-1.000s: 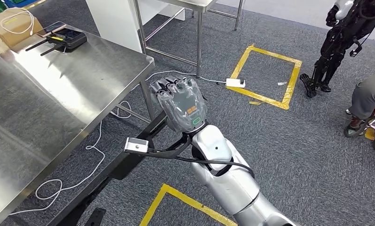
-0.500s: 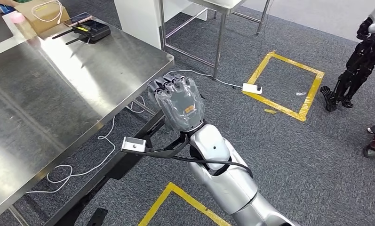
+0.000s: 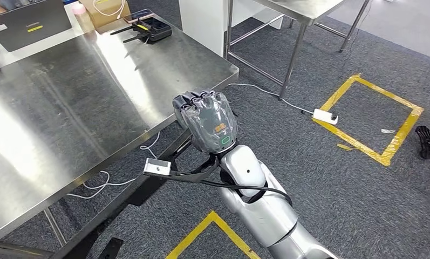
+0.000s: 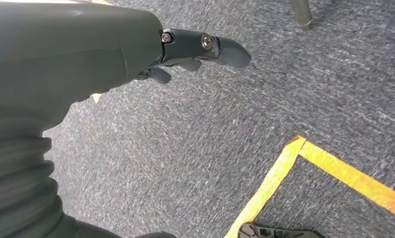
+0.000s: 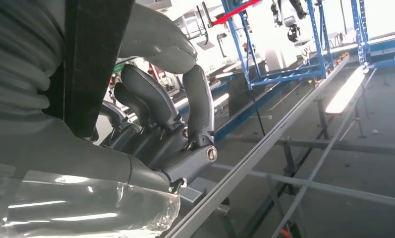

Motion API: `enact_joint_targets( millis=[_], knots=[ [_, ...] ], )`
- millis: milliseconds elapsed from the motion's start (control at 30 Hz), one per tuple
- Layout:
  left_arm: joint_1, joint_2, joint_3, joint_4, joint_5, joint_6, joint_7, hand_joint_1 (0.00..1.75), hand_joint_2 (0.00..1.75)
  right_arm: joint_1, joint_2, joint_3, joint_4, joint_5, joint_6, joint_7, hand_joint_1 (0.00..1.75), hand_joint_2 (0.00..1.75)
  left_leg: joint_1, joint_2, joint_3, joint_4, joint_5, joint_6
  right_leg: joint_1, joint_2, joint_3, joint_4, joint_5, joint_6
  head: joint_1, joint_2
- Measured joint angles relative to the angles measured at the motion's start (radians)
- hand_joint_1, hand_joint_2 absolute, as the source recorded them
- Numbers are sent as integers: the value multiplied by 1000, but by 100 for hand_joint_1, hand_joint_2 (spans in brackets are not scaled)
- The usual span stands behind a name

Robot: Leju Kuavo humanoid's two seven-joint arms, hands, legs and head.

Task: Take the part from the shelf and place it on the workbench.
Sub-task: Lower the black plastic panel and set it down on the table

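While the plastic-wrapped grey right hand (image 3: 204,120) stays fisted, any part inside is hidden, so its handling can't be judged; the dark left hand (image 4: 195,47) hangs empty, fingers loosely apart.

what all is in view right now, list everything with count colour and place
steel table: one, silver, left of the head view
router: one, black with antennas, far table edge
laptop: one, dark grey, far left of the table
cardboard box: one, brown, beside the router
second table: one, silver legs, far centre
tape squares: two, yellow, on grey carpet
power strip: one, white, by the far square
cable: one, white, under the table
right hand: one, grey, fingers curled, raised centre
left hand: one, dark, above the carpet
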Motion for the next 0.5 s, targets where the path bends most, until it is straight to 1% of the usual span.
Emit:
enact_joint_targets(
  millis=[33,67,100,133,167,200,233,267,300,333,367,400,433,467,500],
  knots=[
    [2,1,0,0,-2,0,0,0,175,0,1,0,0,1,0,0,175,175,3,-5,-2,0,0,-5,-2,-8,1,-1,2,-6,0,0],
    [5,1,0,0,-3,1,0,0,175,-1,4,0,0,1,0,0,175,175,4,4,-6,7,-6,-11,-3,-16,3,-3,3,-13,-1,0],
    [6,1,0,0,-3,1,0,0,175,-1,6,0,-1,1,0,0,175,175,4,24,-15,28,-21,-16,-6,-25,6,-6,5,-21,-4,0],
    [5,1,0,0,-4,1,0,0,175,-2,7,0,-1,2,0,0,175,175,4,50,-34,70,-46,-20,-7,-35,9,-9,5,-27,-7,0],
    [4,0,-1,0,-4,1,0,0,175,-2,7,0,-1,2,0,0,175,175,4,79,-64,132,-78,-24,-5,-46,10,-9,4,-32,-11,0],
    [3,0,-1,0,-4,2,0,0,175,-2,6,0,-1,3,0,1,175,175,6,96,-99,202,-110,-29,-3,-57,11,-9,3,-35,-13,0],
    [2,0,-1,0,-5,2,0,0,175,0,6,0,-1,4,0,1,175,175,8,105,-130,262,-132,-32,-1,-68,11,-9,2,-37,-13,0],
    [2,0,-1,0,-5,2,0,0,175,1,4,0,-1,5,0,1,175,175,10,109,-147,293,-135,-34,1,-80,10,-9,1,-38,-14,0],
    [3,1,-1,0,-6,3,0,0,175,1,4,0,-1,6,0,1,175,175,11,112,-143,281,-119,-35,1,-91,11,-9,-1,-38,-14,0],
    [3,1,0,0,-7,3,0,0,175,1,4,0,-1,7,0,1,175,175,12,119,-118,232,-89,-34,1,-100,13,-9,-2,-38,-14,0],
    [3,1,0,0,-9,4,0,0,175,0,4,0,-1,8,0,1,175,175,11,136,-77,155,-54,-31,3,-109,15,-9,-5,-36,-14,0],
    [1,2,0,0,-11,5,0,0,175,-1,4,0,-1,9,0,1,175,175,8,155,-39,85,-29,-26,7,-118,18,-9,-8,-33,-14,0],
    [0,2,0,-1,-12,5,0,0,175,-3,4,-1,-1,9,0,1,175,175,4,169,-12,37,-15,-20,10,-125,20,-9,-10,-29,-12,0],
    [-2,1,0,-1,-14,5,0,0,175,-4,4,-1,-1,10,0,1,175,175,0,178,1,11,-12,-14,14,-132,22,-10,-13,-24,-11,0],
    [-3,2,0,-1,-15,5,0,0,175,-5,4,-1,-1,10,0,1,175,175,-4,172,1,8,-15,-9,16,-140,23,-11,-14,-20,-10,0]
  ],
)
